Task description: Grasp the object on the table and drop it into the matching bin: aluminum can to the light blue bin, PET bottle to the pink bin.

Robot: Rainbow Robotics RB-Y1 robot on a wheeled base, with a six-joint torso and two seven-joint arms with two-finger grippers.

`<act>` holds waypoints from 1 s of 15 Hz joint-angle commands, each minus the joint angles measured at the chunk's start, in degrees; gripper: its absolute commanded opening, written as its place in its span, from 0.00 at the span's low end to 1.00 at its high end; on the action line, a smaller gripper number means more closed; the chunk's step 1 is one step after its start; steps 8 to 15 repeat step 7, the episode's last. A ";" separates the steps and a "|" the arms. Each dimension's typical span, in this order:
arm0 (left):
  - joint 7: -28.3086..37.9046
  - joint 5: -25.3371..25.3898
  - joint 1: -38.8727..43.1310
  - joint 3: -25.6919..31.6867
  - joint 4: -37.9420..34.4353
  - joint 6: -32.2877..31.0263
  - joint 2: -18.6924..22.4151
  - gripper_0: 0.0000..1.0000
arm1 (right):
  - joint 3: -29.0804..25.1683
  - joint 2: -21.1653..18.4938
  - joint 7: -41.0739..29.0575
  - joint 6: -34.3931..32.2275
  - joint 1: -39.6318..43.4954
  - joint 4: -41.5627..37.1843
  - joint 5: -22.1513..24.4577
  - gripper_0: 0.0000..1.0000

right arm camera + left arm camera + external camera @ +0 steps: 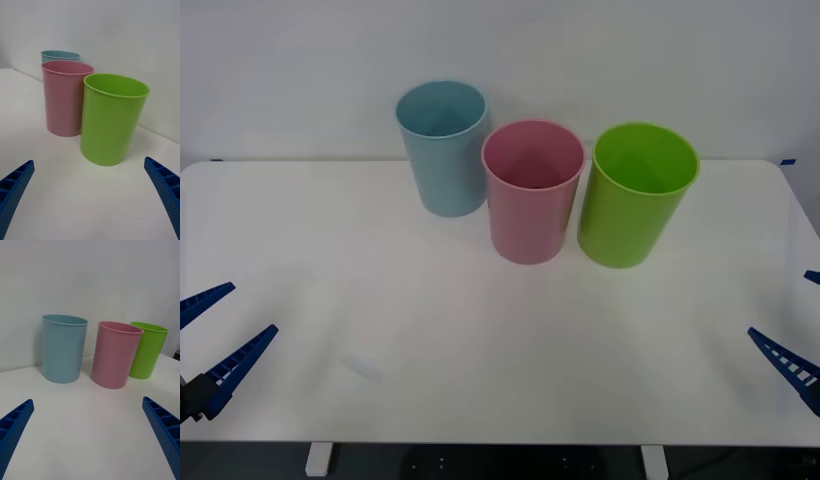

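Your left tool (225, 335) hangs well above the near left corner of the bench (430, 330), its two blue fingers (15, 427) spread well apart and holding nothing. Your right tool (805, 330) sits at the near right edge in the same way, fingers (165, 185) wide apart and empty. Both look parked, each pointing across the bench toward the bins at the back.

Ahead of the tools the white surface is bare. Three bins stand upright in a row near the far edge: the blue bin (443, 148) on the left, the pink bin (532, 190) in the middle and slightly nearer you, with a gap between it and the blue one, and a green bin (636, 193) just beside it on the right. From the front view the insides that show of all three bins look empty, though their bottoms are only partly seen.

You have no bottle to grasp; none lies on the bench or between the fingers, and I cannot tell where it is. So judge this as either the wait before an object is placed or the rest after a drop. Your next move calls for an object in reach: hold both arms back, then send whichever tool is nearer, and carry a bottle to the pink bin.
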 commanded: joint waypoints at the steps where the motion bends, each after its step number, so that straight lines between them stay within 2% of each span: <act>1: 0.00 0.00 0.00 0.00 0.00 0.00 0.00 1.00 | -0.01 0.35 -0.07 -1.06 0.00 1.11 0.06 1.00; 15: 0.00 0.00 0.00 0.00 0.00 0.00 0.00 1.00 | 0.16 0.44 0.02 -1.15 0.09 2.17 0.06 1.00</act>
